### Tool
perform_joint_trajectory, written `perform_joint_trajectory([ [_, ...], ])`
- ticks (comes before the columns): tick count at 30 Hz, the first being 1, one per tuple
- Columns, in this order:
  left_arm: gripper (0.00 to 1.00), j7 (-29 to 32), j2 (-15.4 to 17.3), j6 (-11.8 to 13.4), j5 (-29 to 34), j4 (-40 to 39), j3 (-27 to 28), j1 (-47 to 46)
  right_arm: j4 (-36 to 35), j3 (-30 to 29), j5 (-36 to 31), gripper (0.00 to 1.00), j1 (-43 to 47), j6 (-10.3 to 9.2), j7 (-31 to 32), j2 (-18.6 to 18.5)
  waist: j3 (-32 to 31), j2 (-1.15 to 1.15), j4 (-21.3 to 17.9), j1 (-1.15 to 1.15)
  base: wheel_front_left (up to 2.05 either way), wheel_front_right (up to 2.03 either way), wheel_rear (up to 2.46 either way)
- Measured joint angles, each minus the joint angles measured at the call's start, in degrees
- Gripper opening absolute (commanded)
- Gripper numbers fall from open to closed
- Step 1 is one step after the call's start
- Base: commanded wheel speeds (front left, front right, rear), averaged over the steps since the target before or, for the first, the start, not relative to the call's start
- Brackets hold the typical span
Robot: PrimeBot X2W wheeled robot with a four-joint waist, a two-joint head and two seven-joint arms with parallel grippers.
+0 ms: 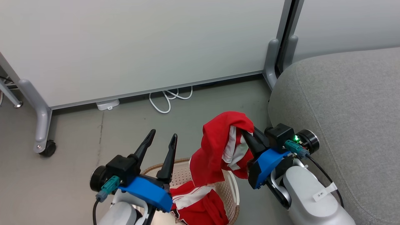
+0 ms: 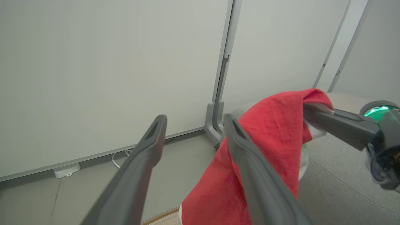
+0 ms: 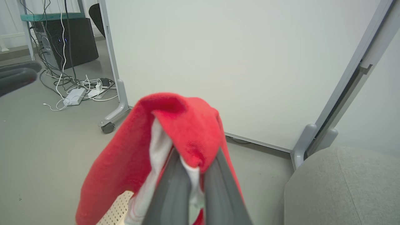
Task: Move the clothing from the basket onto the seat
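We see the R gripper (image 1: 250,137) clamped on a red garment (image 1: 215,147), lifted above the basket (image 1: 232,187) and near the grey seat (image 1: 350,109), not yet on it. L gripper (image 1: 164,133): fingers spread, holding nothing, over the basket's rim. A 2nd garment (image 1: 200,207) lies inside the basket.

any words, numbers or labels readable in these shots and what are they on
"3" followed by one mark too small to read: on the small white paper tag stuck on the pale right forearm.
No readable print: the bright-red fabric garment with white panels pinched in the right claw.
No text to be seen: the oval cream plastic basket, the grey fabric sofa cushion.
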Motion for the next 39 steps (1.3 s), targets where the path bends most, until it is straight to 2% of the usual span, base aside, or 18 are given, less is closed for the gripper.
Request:
perform_joint_trajectory([
  [9, 1.00, 0.0, -2.6, -3.3, 6.0, -0.7, 6.7, 4.2, -0.6, -0.1, -0.1, 0.00, 0.4, 0.00, 0.0, 0.0, 0.5, 0.00, -0.7, 0.00, 0.00, 0.00, 0.00],
  [14, 1.00, 0.0, -3.8, -4.5, 8.1, -0.5, 9.0, 4.7, -1.4, -0.3, -0.1, 0.00, 0.4, 0.00, 0.0, 0.0, 0.8, 0.00, -2.9, 0.00, 0.00, 0.00, 0.00],
  [32, 1.00, 0.0, -5.3, -6.0, 11.5, 0.4, 11.3, 5.4, -3.2, -0.3, 0.7, 0.00, 1.4, 0.00, 0.0, 0.0, 2.3, 0.00, -19.5, 0.00, 0.00, 0.00, 0.00],
  [39, 1.00, 0.0, -5.7, -6.2, 11.8, 0.3, 10.8, 5.1, -3.7, -0.6, 0.8, 0.00, 2.4, 0.00, 0.0, 0.0, 2.9, 0.00, -24.0, 0.00, 0.00, 0.00, 0.00],
])
